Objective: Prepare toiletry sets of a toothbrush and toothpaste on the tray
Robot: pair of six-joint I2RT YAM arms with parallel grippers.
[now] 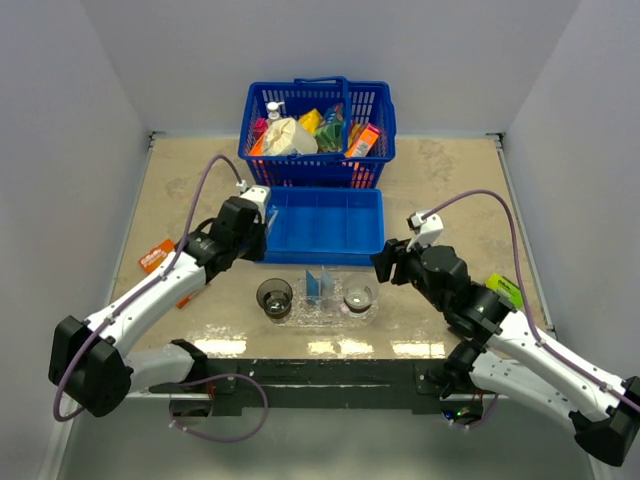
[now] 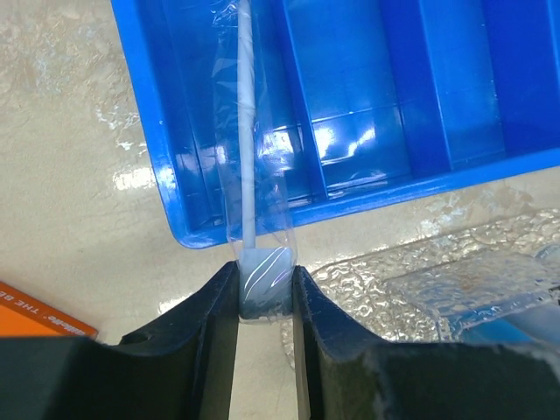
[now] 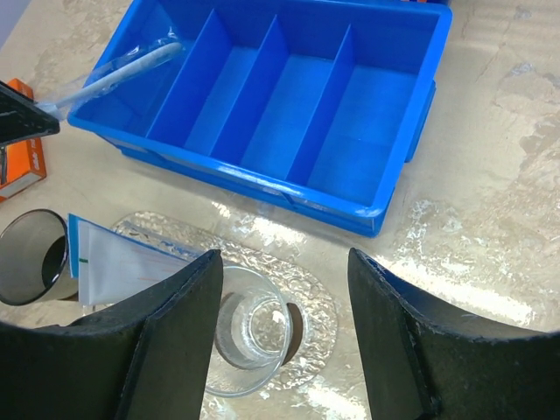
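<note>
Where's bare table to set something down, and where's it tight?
Free: tabletop right of the blue bin and basket; also the far-left corner beside the basket. Tight: the tray, crowded with two cups and toothpaste; orange packet left of it.

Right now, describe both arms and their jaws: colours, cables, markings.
Both the left arm and right arm have white links with black joints and bases. A lilac cable loops along each. The right arm carries a green tag. The jaws are matte black, thick and wedge-shaped.
</note>
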